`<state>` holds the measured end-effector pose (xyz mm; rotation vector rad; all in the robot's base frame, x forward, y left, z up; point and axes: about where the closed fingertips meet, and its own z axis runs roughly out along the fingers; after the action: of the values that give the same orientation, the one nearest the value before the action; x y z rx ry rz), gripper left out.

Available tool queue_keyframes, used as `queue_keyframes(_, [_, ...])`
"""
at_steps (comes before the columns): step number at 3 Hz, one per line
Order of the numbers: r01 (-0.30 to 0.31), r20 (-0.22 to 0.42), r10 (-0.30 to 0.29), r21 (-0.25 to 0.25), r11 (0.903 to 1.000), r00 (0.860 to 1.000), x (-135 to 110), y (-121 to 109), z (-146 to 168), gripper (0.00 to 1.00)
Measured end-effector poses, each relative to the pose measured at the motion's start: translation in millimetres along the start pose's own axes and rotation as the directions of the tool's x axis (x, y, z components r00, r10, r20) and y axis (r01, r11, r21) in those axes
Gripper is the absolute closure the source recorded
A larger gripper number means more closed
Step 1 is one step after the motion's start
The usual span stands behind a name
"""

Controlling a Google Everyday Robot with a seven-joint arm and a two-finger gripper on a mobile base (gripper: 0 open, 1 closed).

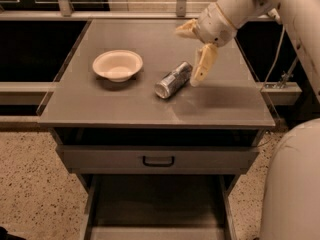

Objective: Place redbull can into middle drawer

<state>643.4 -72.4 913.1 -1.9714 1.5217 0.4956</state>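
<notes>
The redbull can (173, 80) lies on its side on the grey cabinet top (225, 104), right of centre, with its shiny round end towards me. My gripper (193, 50) is open and empty. It hovers just above and to the right of the can, with one cream finger (203, 65) hanging beside the can's far end and the other finger (185, 30) further back. The middle drawer (157, 199) is pulled out below the cabinet, with a bare dark grey floor and thin side walls.
A cream-white bowl (117, 65) sits on the top, left of the can. A shut drawer front with a black handle (158, 160) is above the open drawer. My white arm (280, 4) reaches in from the upper right, and my pale body (295, 184) fills the lower right.
</notes>
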Motion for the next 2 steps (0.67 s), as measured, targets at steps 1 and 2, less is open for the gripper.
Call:
queue_keyframes(1, [0.000,0.055,0.005,-0.099,0.9951,0.998,-9.5,7.9,40.7,0.00])
queue_keyframes(2, [0.002,0.087,0.013,-0.167,0.9860,0.996,-13.6,18.4,67.7,0.00])
